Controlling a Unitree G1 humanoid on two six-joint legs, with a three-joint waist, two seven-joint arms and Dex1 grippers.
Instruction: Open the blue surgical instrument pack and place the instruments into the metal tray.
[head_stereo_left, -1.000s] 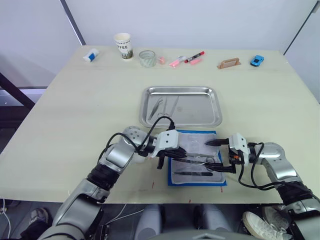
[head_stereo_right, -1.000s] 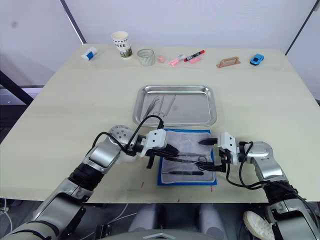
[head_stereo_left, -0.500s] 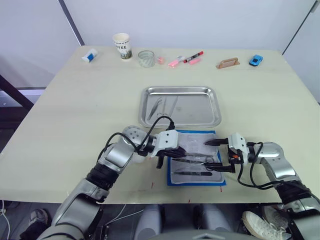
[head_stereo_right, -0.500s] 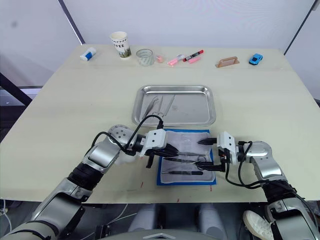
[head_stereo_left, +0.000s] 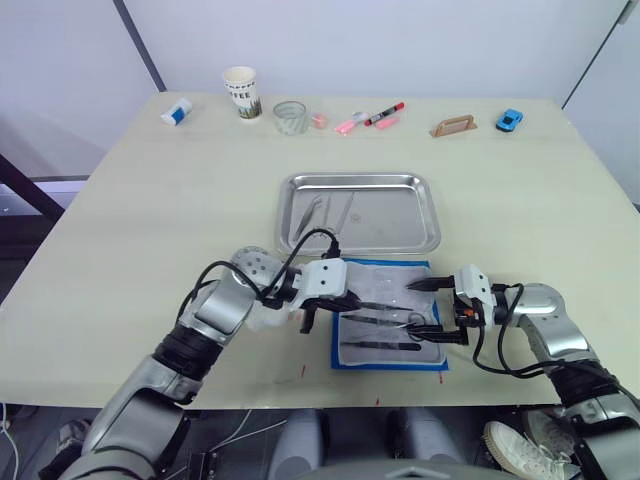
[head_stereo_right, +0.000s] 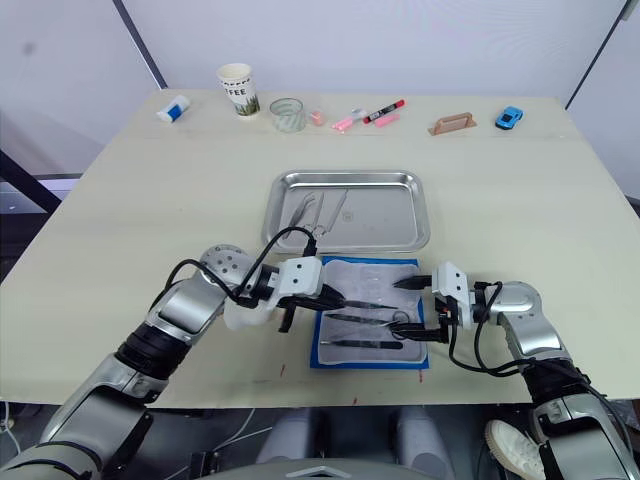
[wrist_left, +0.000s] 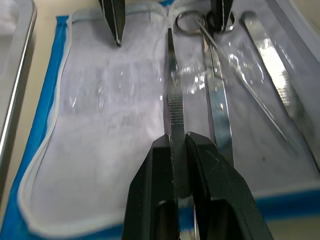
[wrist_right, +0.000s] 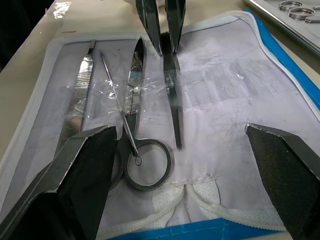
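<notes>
The blue surgical instrument pack (head_stereo_left: 385, 280) lies open in front of the metal tray (head_stereo_left: 400, 215), pale lining up. Several slim steel instruments rest on the lining, among them ring-handled scissors (wrist_right: 145, 165) and a flat tool (wrist_right: 82, 90). My left gripper (wrist_left: 178, 145) is at the pack's left edge, shut on slim tweezers (wrist_left: 171, 90) that point across the lining. My right gripper (head_stereo_left: 432, 311) stands wide open at the pack's right edge, one finger over the scissor rings and the other over bare lining, holding nothing. Two instruments (head_stereo_left: 318, 212) lie in the tray's left part.
Along the table's far edge stand a paper cup (head_stereo_left: 241, 90), a glass (head_stereo_left: 292, 116), pink and red markers (head_stereo_left: 372, 117), a wooden block (head_stereo_left: 457, 126), a blue toy car (head_stereo_left: 509, 120) and a small white and blue item (head_stereo_left: 176, 110). The pack lies close to the table's front edge.
My left arm has drawn back a little to the left, its gripper still shut on the tweezers. The right gripper has stayed in place.
</notes>
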